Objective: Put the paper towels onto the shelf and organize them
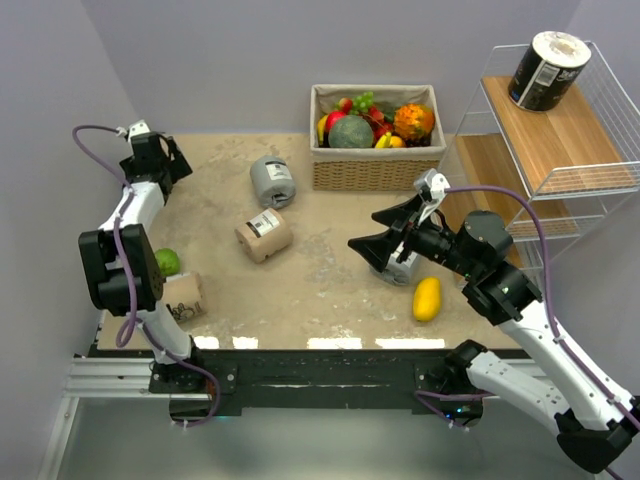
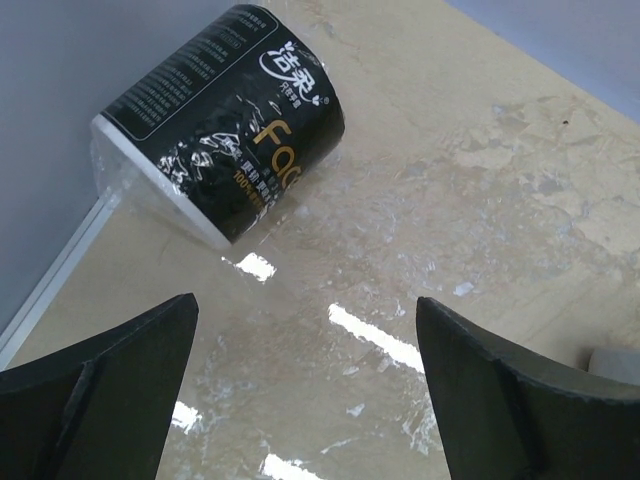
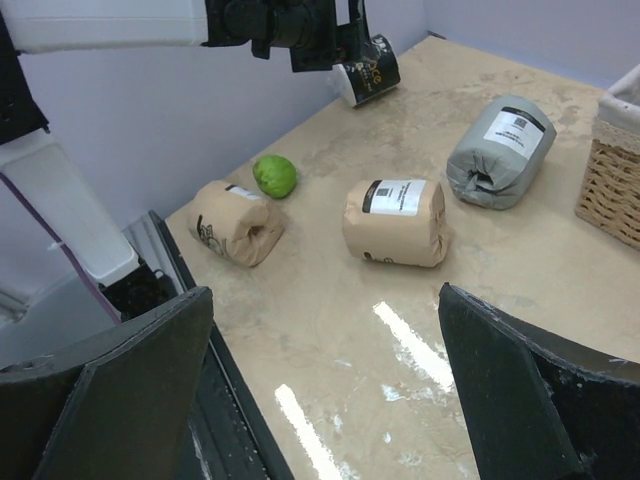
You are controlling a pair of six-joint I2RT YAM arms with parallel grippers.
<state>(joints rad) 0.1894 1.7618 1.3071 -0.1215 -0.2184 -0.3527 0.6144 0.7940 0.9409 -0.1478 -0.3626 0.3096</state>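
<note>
**A:** Nearest the lens, left wrist view: the left gripper (image 2: 305, 310). Its dark wedge fingers (image 2: 110, 395) sit in the bottom corners, spread wide, with nothing between them but glossy stone-patterned table (image 2: 480, 180).

**B:** Target?

**A:** A black roll (image 2: 225, 120), upper left of that frame. It lies on its side close to the wall, apart from the fingers. The film wrap is crinkled and shiny, and the flat white end faces lower left.

**B:** Right arm?

**A:** The right gripper (image 1: 385, 242) is centre right in the top view, jaws also wide and empty. Its wrist view shows a tan roll (image 3: 395, 222) at centre, a second tan roll (image 3: 235, 222) to its left beside a green fruit (image 3: 275, 175), and a grey roll (image 3: 500, 150) upper right. All three look matte, soft and slightly squashed.

**B:** Shelf?

**A:** The shelf (image 1: 575, 135) is at the right edge of the top view: white wire, light wood boards. One shelved roll (image 1: 548, 68), also black, stands on end on the top board.

**B:** Step in hand?

**A:** Judgement: one roll placed, five left on the table, and the left arm lining up on the corner roll.

**B:** Next move?

**A:** Probably lower, straddle the round body across its width, and close. The film may slip and the roll should give under pressure. The wall leaves little room on the far side. The shelf is across the frame, so the roll may need passing towards the right arm.
</note>
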